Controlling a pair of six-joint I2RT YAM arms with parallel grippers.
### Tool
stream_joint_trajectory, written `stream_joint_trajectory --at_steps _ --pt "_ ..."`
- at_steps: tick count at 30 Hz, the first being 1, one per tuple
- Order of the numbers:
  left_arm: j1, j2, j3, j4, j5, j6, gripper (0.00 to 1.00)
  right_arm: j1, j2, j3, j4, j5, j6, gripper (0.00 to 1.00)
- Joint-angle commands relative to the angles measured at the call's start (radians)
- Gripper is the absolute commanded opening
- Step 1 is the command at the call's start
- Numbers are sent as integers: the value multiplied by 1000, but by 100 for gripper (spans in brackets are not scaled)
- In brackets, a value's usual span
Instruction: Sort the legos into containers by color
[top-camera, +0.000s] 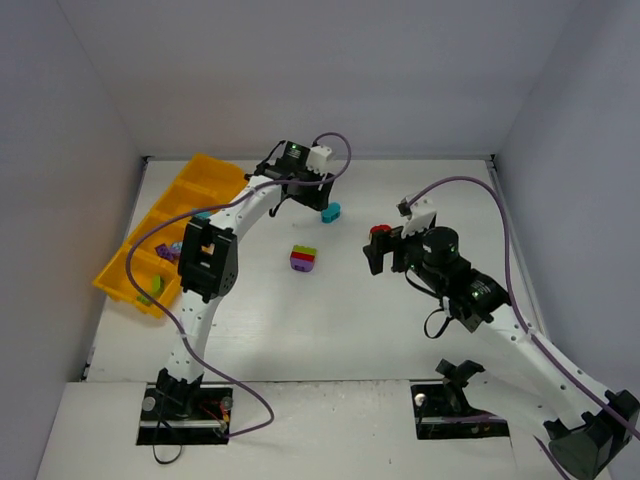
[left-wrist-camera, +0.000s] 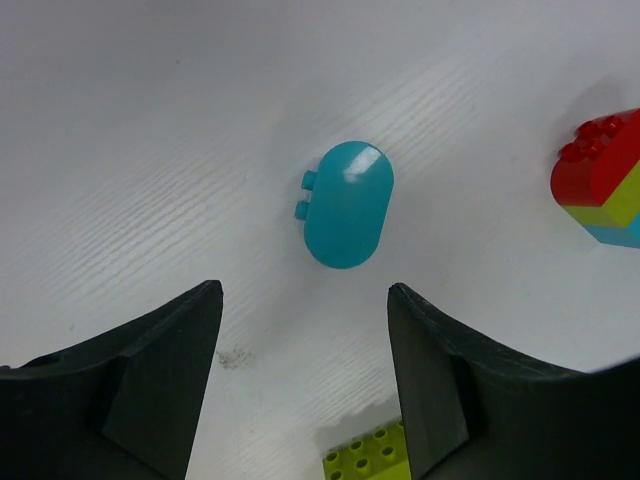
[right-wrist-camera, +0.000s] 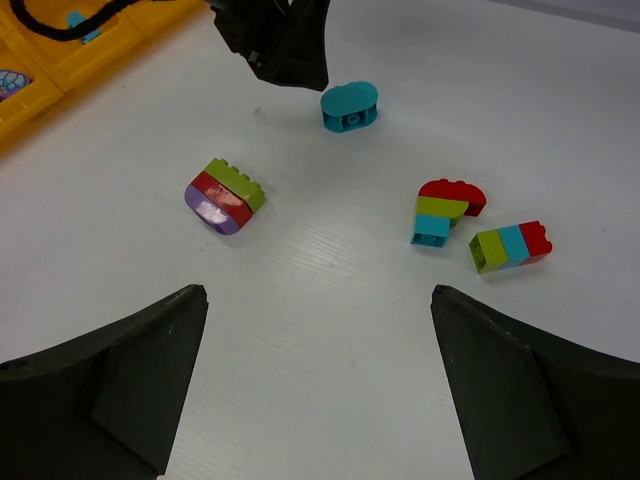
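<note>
Legos (right-wrist-camera: 225, 195): some sitting in tray (top-camera: 212, 172), several lying loose | left gripper (left-wrist-camera: 302, 300) gaping empty, teal brick (left-wrist-camera: 347, 218) just ahead | right gripper (right-wrist-camera: 318, 300) gaping empty

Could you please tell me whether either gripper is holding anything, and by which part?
Nothing is held. The left gripper is open, its jaws apart from the loose teal brick; the right gripper is open and empty.

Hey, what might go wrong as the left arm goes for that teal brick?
The teal brick lies on its side, rounded and glossy, off-centre ahead of the open left gripper; it may slip or skid away. The lime-red-purple stack is joined; binning it whole would mix colours.
</note>
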Motion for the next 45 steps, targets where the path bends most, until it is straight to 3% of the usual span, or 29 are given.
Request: stream_joint_trajectory --at_steps 1,14,17,21,25,31,45 --pt "-26 3 88 34 -1 25 61 -4 -23 39 38 20 -6 91" --pt "-72 146 169 67 -67 -24 61 -4 -33 25 31 20 2 91" --pt "-71 150 171 80 -71 -37 56 -6 -31 25 31 21 -3 91" --pt "-71 117 120 119 -87 -60 17 -6 -25 26 31 21 -3 91" --pt "-59 -33 -56 235 -164 -87 3 -6 -19 28 31 15 -1 91" --pt "15 -268 -303 324 -337 -169 1 -6 0 32 31 14 -6 91" --pt "334 -463 -478 102 -583 -369 2 -7 64 42 68 0 5 91"
